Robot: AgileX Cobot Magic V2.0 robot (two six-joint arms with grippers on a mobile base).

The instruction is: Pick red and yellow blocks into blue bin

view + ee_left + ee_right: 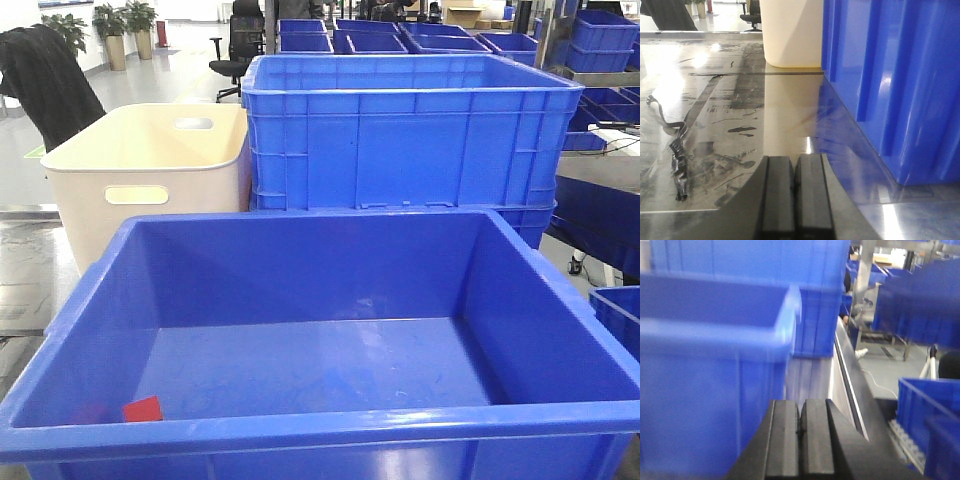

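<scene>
Front view, bin: the blue bin (320, 300) fills the foreground, floor mostly bare.
Front view, red block: the red block (143, 408) lies flat on the bin floor in the near-left corner, close to the front wall.
Front view, yellow block: not visible anywhere; cannot tell whether it is outside the bin or hidden.
Front view, surroundings: a cream tub (150, 175) and a taller ribbed blue crate (410, 130) stand behind the bin. Neither arm shows here.
Left wrist view, gripper: the left gripper (795, 195) has its fingers pressed together with nothing between them, low over the shiny tabletop (740, 120), beside the bin's outer wall.
Left wrist view, extras: a dark strap (677, 150) lies on the tabletop to the left. No block in sight.
Right wrist view, gripper: the right gripper (801, 435) is likewise closed and empty, outside the bin's right wall; picture blurred.
Step in hand: red looks delivered; yellow appears outstanding, left arm idle, right arm moving.
Next move: locate the yellow block first, then spread the nearer gripper's fingers before descending on it.
</scene>
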